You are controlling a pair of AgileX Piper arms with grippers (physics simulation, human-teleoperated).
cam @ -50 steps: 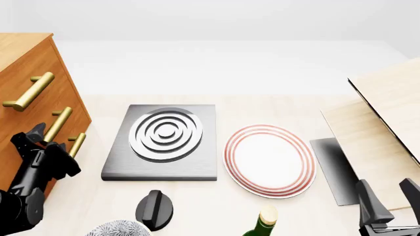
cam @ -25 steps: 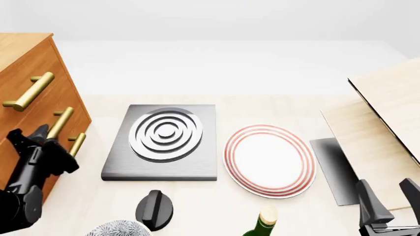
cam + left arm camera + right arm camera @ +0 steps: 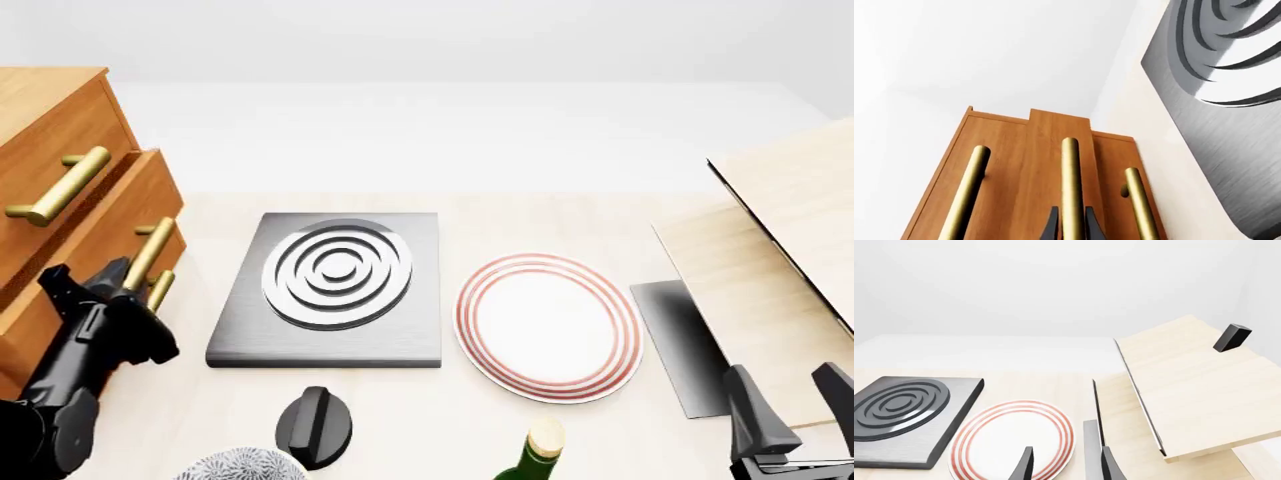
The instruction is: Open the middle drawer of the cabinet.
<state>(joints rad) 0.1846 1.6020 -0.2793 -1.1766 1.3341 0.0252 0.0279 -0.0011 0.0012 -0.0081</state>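
Gripping the brass handle [image 3: 144, 254] of the middle drawer [image 3: 83, 235], the left fingers [image 3: 1051, 226] hold it drawn slightly out of the cabinet [image 3: 47, 110].

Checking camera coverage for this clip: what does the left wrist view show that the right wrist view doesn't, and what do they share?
Only the left wrist view shows the cabinet, its three brass handles, and the left end effector with fingers on either side of the middle drawer handle. Only the right wrist view shows the striped plate, the pale wooden board, a small black block and the right end effector, open and empty. Both show the grey ringed slab and the table.
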